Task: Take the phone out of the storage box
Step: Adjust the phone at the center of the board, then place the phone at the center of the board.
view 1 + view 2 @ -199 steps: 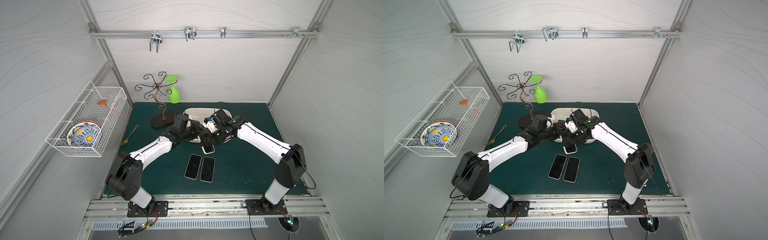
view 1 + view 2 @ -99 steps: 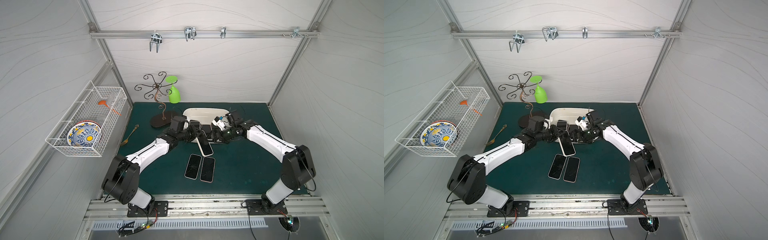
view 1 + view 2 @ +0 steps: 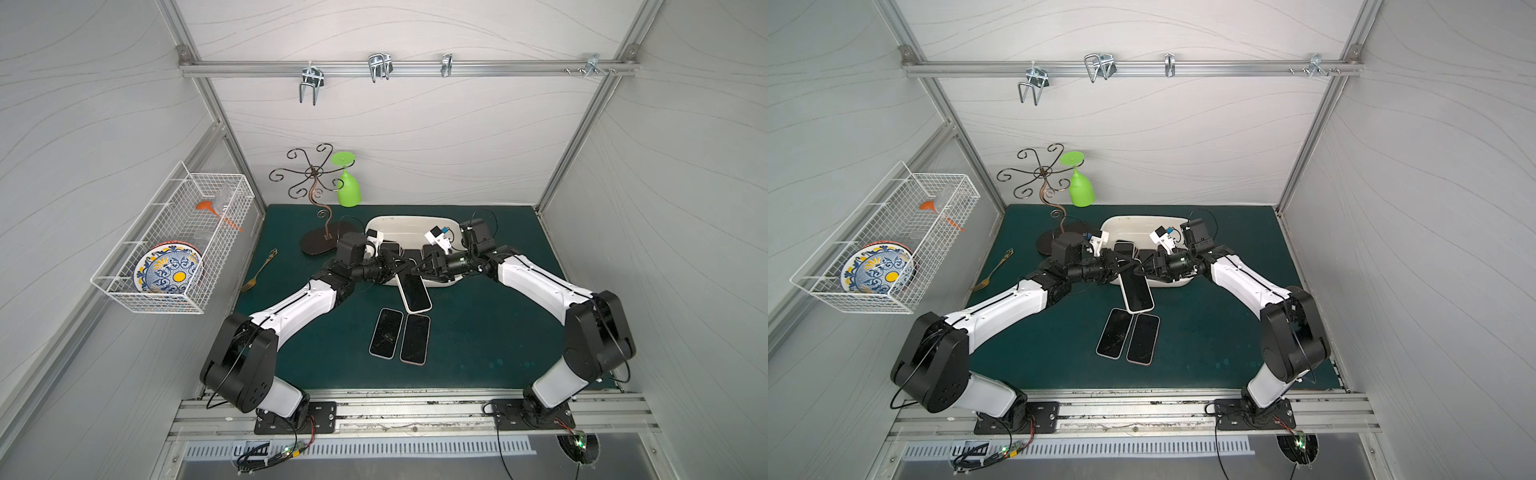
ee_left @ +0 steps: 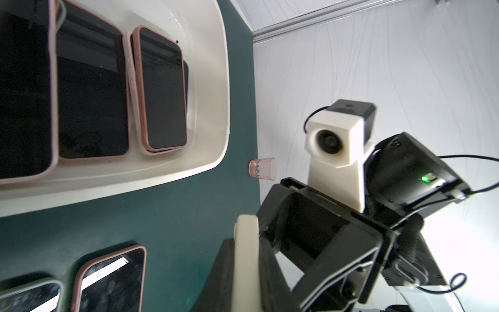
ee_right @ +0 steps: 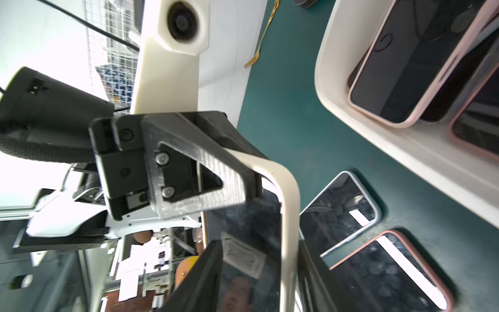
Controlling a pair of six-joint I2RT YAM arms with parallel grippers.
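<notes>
**While my left gripper [image 3: 399, 266] holds the phone [image 3: 414, 293], my right gripper [image 3: 419, 269] comes back for it**

Since 1 second ago, my left gripper has not let go. Its jaws stay clamped on the phone's upper end, and the phone has barely shifted. It hangs tilted across the front rim of the box [image 3: 411, 226], upper end above the rim, the rest out over the mat [image 3: 478, 324]. Whether its lower end touches the mat I cannot tell.

My right gripper is what changed. It was crowded on that same end, then backed off toward its own side with jaws spread wide. Now it is back, jaws narrowing astride the phone's cream edge. Whether they already pinch it I cannot tell. I read this as a re-grip or a handover, with the phone all but out and only the set-down left.

Around me, from the left, are a wire basket [image 3: 232, 195] holding a plate [image 3: 170, 270], a fork [image 3: 259, 270] on the mat, and a stand [image 3: 318, 243] with a green glass [image 3: 348, 191] hanging from it. None of these crowd me.

2 mat phones [image 3: 386, 332] lie side by side just ahead of the held phone's lower end, so it needs a free patch beside them. At least 3 boxed phones [image 4: 91, 91] remain. Beyond the box a pink cup [image 4: 262, 168] sits at the mat's edge. My 2 grippers are nearly touching, and I judge that the likeliest knock.
</notes>
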